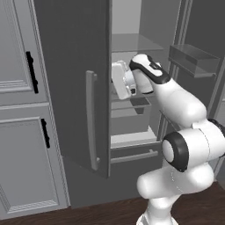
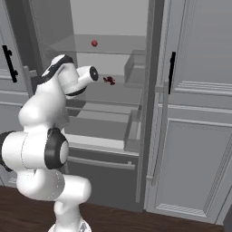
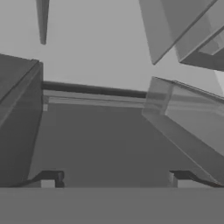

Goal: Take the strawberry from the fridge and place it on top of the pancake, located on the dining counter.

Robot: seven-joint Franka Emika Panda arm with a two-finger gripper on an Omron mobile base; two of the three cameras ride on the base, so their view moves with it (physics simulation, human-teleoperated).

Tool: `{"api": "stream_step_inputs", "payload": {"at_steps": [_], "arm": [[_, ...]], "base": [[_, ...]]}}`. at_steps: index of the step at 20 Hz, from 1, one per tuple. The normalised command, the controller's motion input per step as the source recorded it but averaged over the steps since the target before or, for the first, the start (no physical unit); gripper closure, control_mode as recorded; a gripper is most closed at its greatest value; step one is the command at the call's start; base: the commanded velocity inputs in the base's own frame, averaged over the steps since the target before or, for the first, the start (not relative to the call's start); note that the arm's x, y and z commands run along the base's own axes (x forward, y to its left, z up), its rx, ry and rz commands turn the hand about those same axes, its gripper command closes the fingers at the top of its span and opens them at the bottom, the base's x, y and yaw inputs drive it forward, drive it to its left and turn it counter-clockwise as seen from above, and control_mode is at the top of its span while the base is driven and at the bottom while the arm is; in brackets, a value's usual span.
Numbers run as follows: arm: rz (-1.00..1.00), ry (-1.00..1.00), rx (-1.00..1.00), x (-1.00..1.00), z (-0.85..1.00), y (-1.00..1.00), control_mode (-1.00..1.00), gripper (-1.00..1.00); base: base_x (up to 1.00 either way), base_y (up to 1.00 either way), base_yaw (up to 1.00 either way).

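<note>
Arm reaching into fridge w/ jaws spread, empty; risking clipping shelf edge, knocking strawberry away.

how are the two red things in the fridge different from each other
The upper red item is rounded and bright red; the lower red item is darker and irregular. The upper sits on a higher shelf, further left; the lower sits one shelf down. Both are tiny and rest inside the open fridge.
</note>
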Motion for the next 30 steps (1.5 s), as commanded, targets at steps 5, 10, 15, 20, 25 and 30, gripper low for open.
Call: {"api": "stream_step_inputs", "payload": {"at_steps": [5, 10, 15, 20, 25, 30], "arm": [[0.23, 0.00, -0.05, -0.50, 0.00, 0.99, -1.00, -1.00], [0.22, 0.00, -0.07, -0.42, 0.00, 1.00, -1.00, -1.00], [0.17, 0.00, -0.05, -0.28, 0.00, 1.00, -1.00, -1.00], [0.13, 0.01, -0.04, -0.20, 0.00, 1.00, -1.00, -1.00], [0.06, 0.02, -0.03, -0.12, 0.00, 1.00, -1.00, -1.00], [0.01, 0.02, -0.03, 0.00, 0.00, 1.00, -1.00, -1.00]], "base": [[0.00, 0.00, 0.00], [0.00, 0.00, 0.00], [0.00, 0.00, 0.00], [0.00, 0.00, 0.00], [0.00, 0.00, 0.00], [0.00, 0.00, 0.00]]}}
